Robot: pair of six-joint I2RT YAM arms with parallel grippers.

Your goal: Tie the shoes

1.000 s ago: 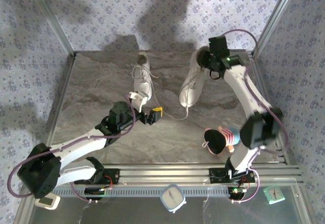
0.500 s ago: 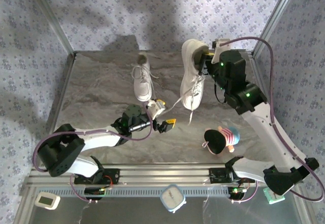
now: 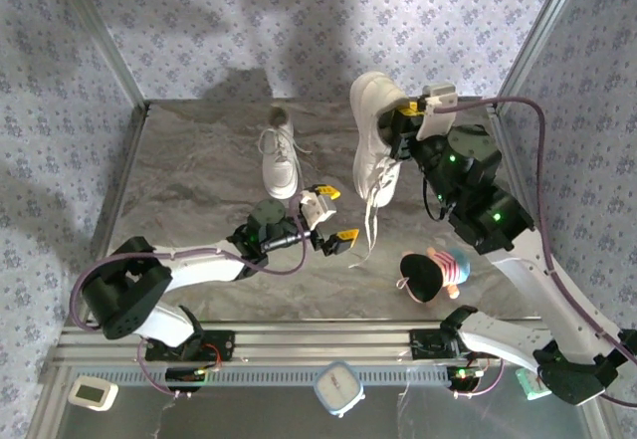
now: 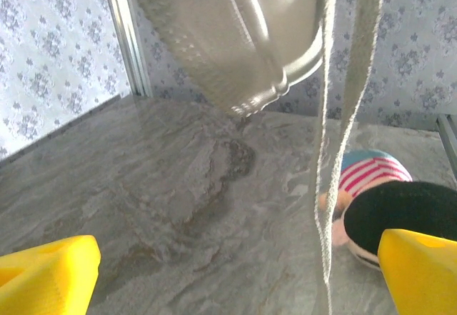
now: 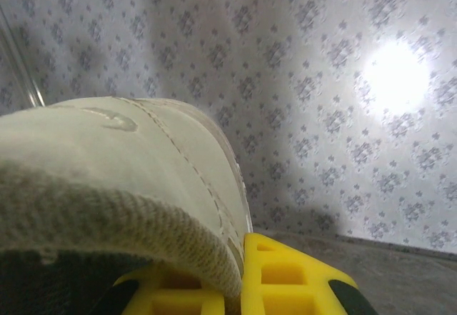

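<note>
In the overhead view the right fingers [image 3: 407, 109] are closed on the heel collar of a white lace-up sneaker [image 3: 375, 140] at upper centre-right of the frame. They hold it clear of the marbled grey table [image 3: 189, 190], with the toe pointing toward the bottom of the frame. The right wrist camera shows the collar's padded rim pinched between the yellow finger pads. Its loose laces [image 3: 370, 222] dangle below the toe. The left fingers [image 4: 48, 272] stand wide apart with nothing between them, at mid-frame in the overhead view, just left of those laces. In the left wrist view the sneaker's textured sole hangs across the top of the frame, and a lace drops between the two yellow tips, nearer the right-hand one. The second white sneaker [image 3: 279, 156] lies on the table at upper left of centre, apart from both arms. Its laces look untied, though it is too small to be sure. A black-and-pink plush toy [image 3: 434, 272] rests on the table at lower right.
</note>
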